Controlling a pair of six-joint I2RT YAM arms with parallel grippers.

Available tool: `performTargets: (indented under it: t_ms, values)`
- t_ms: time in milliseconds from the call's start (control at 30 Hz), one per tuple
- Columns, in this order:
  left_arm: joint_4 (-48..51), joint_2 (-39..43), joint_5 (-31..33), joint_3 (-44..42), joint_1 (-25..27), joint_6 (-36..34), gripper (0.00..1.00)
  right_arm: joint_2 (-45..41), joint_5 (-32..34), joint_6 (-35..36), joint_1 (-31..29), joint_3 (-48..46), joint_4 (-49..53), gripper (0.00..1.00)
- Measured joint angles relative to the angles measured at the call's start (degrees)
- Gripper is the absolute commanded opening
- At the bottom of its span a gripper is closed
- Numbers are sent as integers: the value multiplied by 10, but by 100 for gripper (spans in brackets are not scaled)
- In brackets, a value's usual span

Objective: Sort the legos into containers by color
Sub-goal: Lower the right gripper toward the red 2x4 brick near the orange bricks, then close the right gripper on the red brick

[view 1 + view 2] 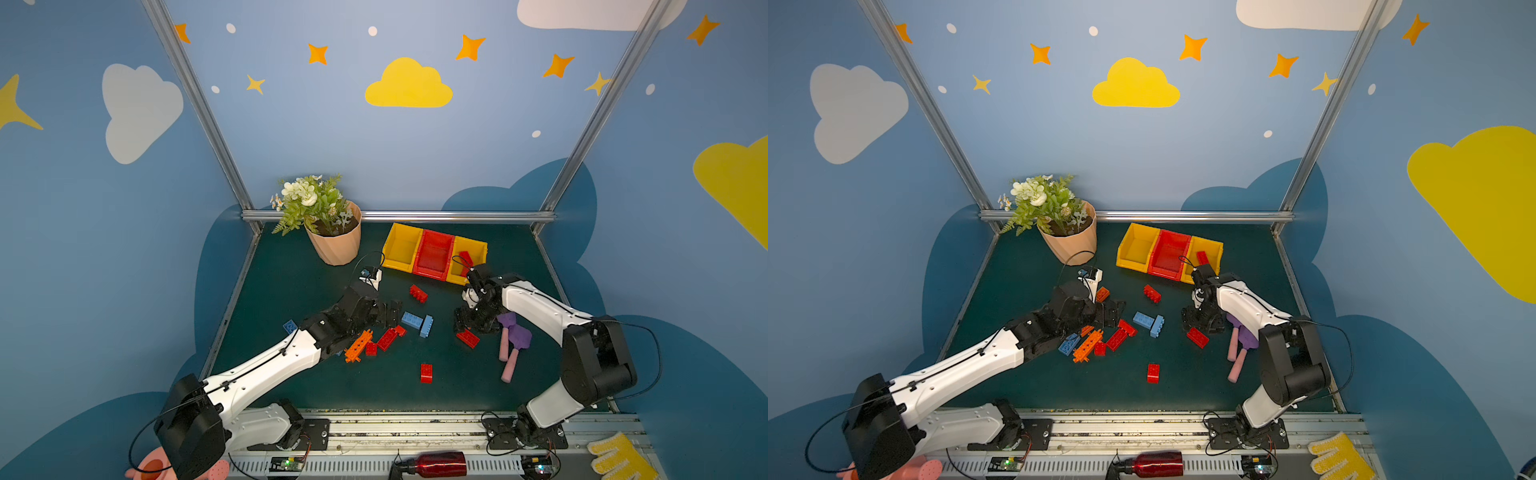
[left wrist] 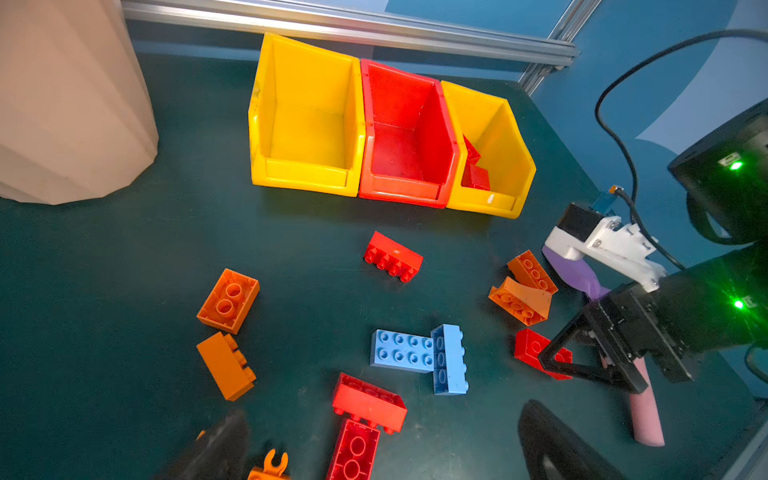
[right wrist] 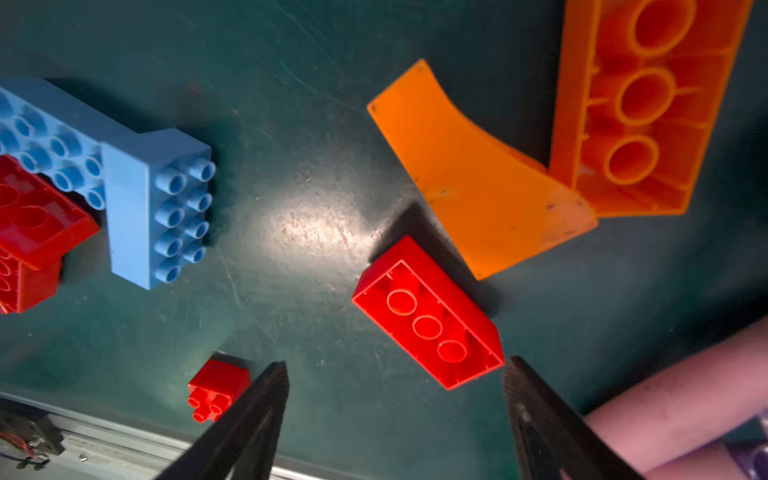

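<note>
Right hand (image 3: 397, 365) released, ribbed black fingers (image 3: 266, 415) spread and empty; smooth red brick (image 3: 428, 316) lies hollow-side up just off one fingertip, curved orange brick (image 3: 478, 183) beyond it, glossy yellow-red-yellow containers (image 1: 434, 253) well past both on the scuffed green desk (image 3: 291, 232).

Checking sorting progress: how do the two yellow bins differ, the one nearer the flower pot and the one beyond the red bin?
The yellow bin nearer the flower pot is empty; the far yellow bin holds red bricks. In both top views the first bin's front shows clear, while the right arm covers part of the far yellow bin's front. Both are yellow, open-fronted and joined to the red bin between them.
</note>
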State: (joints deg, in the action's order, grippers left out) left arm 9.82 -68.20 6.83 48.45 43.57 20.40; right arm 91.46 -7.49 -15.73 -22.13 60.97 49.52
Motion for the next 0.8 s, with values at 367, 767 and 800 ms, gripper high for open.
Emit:
performTargets:
  t_ms: [367, 767, 800]
  values:
    - [8, 23, 2, 0, 0, 0, 100, 6, -5, 41, -1, -32, -42, 79]
    - [9, 28, 6, -14, 0, 10, 100, 21, -27, 29, -47, -43, -66, 72]
    - [9, 29, 8, -14, 0, 11, 100, 23, -26, 26, -51, -43, -66, 69]
